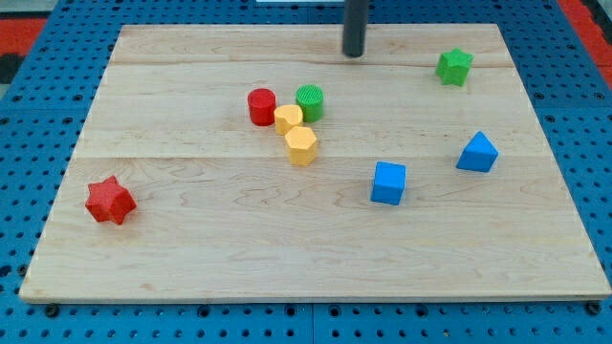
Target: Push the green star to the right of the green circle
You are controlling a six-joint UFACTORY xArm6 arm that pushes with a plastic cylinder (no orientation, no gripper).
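The green star [454, 66] lies near the view's top right of the wooden board [191, 258]. The green circle [310, 101] stands left of centre, touching a small yellow block [288, 118] and close to a red cylinder [262, 106]. My tip [354, 53] is near the board's top edge, well to the left of the green star and up and to the right of the green circle, touching neither.
A yellow hexagon [301, 145] lies just below the small yellow block. A blue cube [388, 182] and a blue triangular block [477, 153] lie right of centre. A red star [109, 201] lies at the left.
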